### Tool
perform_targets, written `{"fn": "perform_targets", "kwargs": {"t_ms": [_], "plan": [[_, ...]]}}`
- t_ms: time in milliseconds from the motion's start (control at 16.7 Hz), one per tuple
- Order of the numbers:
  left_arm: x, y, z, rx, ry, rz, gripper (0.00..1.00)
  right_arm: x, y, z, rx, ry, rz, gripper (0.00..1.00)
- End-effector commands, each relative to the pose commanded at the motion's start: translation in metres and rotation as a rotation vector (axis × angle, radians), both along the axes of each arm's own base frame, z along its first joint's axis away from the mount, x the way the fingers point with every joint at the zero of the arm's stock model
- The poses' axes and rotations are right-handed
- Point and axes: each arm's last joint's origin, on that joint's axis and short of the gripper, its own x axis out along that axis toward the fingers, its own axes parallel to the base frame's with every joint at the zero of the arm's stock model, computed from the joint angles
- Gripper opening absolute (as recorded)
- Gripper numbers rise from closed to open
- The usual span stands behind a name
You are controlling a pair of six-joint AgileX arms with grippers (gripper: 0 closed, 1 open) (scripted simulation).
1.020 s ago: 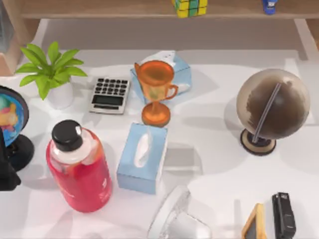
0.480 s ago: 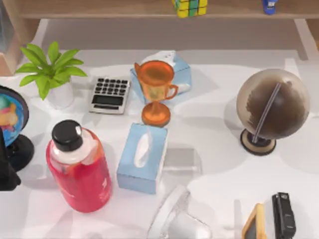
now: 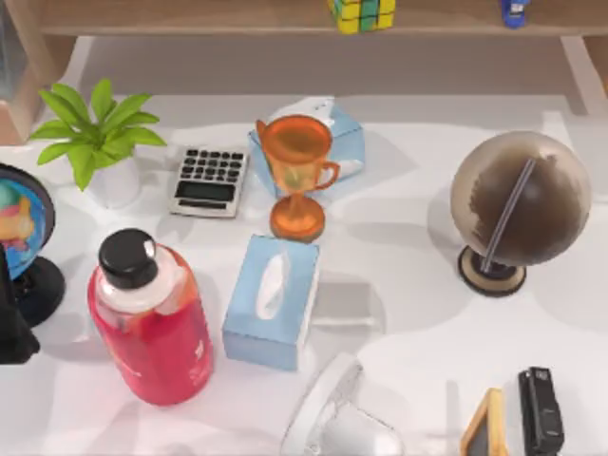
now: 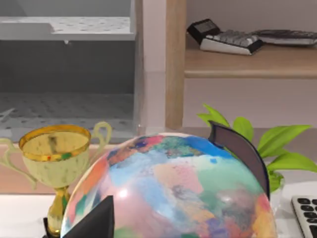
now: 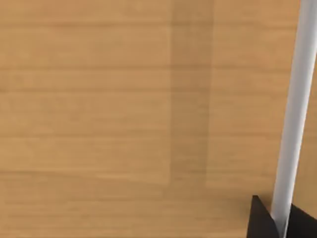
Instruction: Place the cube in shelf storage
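One cube (image 3: 362, 13), yellow/green/red squares w/ dark grid lines: sits on the shelf storage (image 3: 190, 19), light brown board along the far edge of top view, approx. centre of the board. Cube touching nothing else. Small blue item (image 3: 514, 10) on the same board, well apart to the right.

Worktop (image 3: 408, 285), white, carries:
- plant (image 3: 95, 133) in white pot, far left
- calculator (image 3: 209, 180), just right of the plant
- orange trophy cup (image 3: 297, 176), upright, centre
- light blue tissue box (image 3: 334, 133), behind the cup and touching or nearly so
- 2nd tissue box (image 3: 273, 299), in front of the cup
- red bottle (image 3: 152, 323) w/ black cap, left of the 2nd box
- brown globe (image 3: 520, 199), right side
- colourful globe (image 3: 19, 218), left edge
- black stapler (image 3: 541, 408), near right corner
- white rounded object (image 3: 342, 418), near edge, type unclear

Left arm (image 3: 11, 328): dark part at top view's left edge, beside the colourful globe. Left tool (image 4: 96, 220): close above that globe in the left wrist view, gold cup (image 4: 54, 158) further off; opening: cannot tell.

Right tool (image 5: 260, 223): dark tip before light brown wood, next to a white bar (image 5: 292, 124); opening: cannot tell.
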Motion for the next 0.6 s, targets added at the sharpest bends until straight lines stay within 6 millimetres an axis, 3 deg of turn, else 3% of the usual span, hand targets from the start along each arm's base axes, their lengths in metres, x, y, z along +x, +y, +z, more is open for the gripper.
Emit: {"fn": "perform_targets", "kwargs": {"t_ms": [420,600], "plan": [[0.000,0.000,0.000,0.000,0.000,0.000,1.00,0.055,-0.002,0.002,-0.005,-0.008,-0.001,0.00],[0.000,0.000,0.000,0.000,0.000,0.000,1.00,0.062,-0.001,0.000,-0.001,-0.001,-0.001,0.00]]}}
